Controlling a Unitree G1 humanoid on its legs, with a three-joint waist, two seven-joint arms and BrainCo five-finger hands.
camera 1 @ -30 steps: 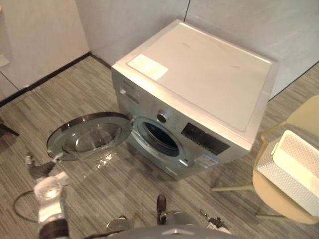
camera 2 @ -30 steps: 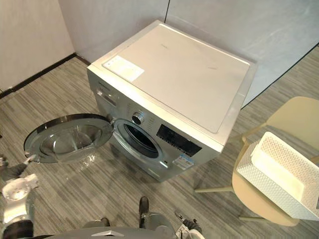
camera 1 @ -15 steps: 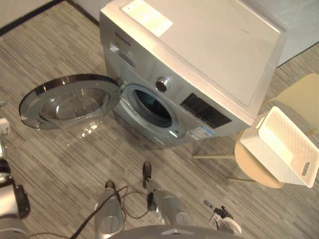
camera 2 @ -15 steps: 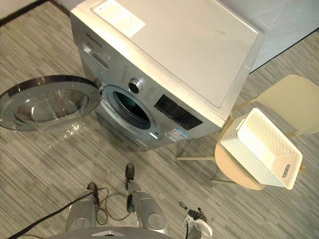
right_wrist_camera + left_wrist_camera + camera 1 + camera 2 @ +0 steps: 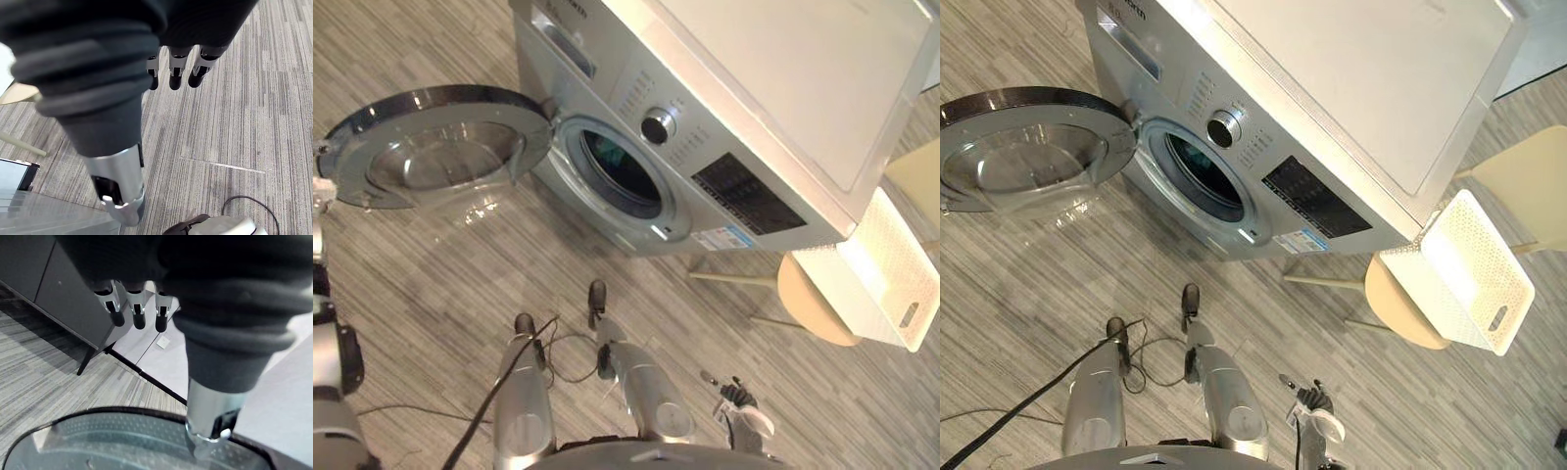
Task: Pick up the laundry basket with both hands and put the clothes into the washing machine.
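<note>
A white perforated laundry basket (image 5: 1459,274) sits tilted on a beige chair (image 5: 1396,311) to the right of the silver washing machine (image 5: 783,88). What lies in the basket cannot be made out. The machine's round door (image 5: 435,147) stands swung open to the left, baring the dark drum opening (image 5: 622,174). My left hand (image 5: 138,313) hangs just over the door's rim (image 5: 146,413), fingers straight, holding nothing. Low down, my right hand (image 5: 1315,406) is also open and empty above the floor, well short of the basket.
Grey striped flooring (image 5: 440,284) spreads between me and the machine. The chair's pale legs (image 5: 729,279) reach toward the machine's front corner. A dark skirting line and a wall (image 5: 161,352) lie beyond the door.
The whole picture has shifted: the camera has tipped down and drawn nearer the machine. Both hands stay low and empty, and the basket rests on the chair as before.
</note>
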